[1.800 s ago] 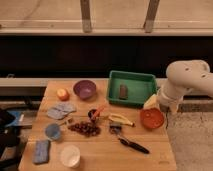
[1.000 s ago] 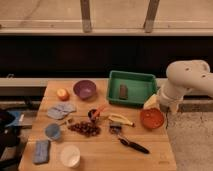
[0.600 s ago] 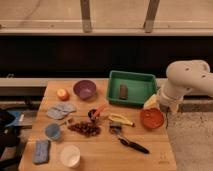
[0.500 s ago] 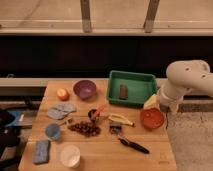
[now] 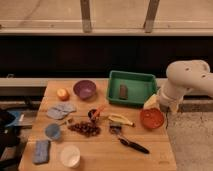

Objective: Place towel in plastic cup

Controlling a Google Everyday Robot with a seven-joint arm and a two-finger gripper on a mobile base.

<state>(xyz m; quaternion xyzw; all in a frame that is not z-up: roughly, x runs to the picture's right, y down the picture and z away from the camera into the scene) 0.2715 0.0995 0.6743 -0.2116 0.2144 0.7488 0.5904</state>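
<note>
The towel (image 5: 60,110) is a crumpled grey-blue cloth lying flat on the left part of the wooden table (image 5: 100,155). A blue plastic cup (image 5: 52,131) stands upright just in front of it, and a white cup (image 5: 70,155) stands nearer the front edge. My white arm (image 5: 187,80) hangs over the table's right edge. My gripper (image 5: 161,104) is at its lower end, beside a red bowl (image 5: 151,118), far to the right of the towel and both cups. It holds nothing that I can see.
An orange (image 5: 62,93) and a purple bowl (image 5: 84,89) sit at the back left. A green tray (image 5: 131,87) holds a brown item. Grapes (image 5: 84,128), a banana (image 5: 121,119), a black-handled tool (image 5: 131,144) and a blue sponge (image 5: 41,151) lie around.
</note>
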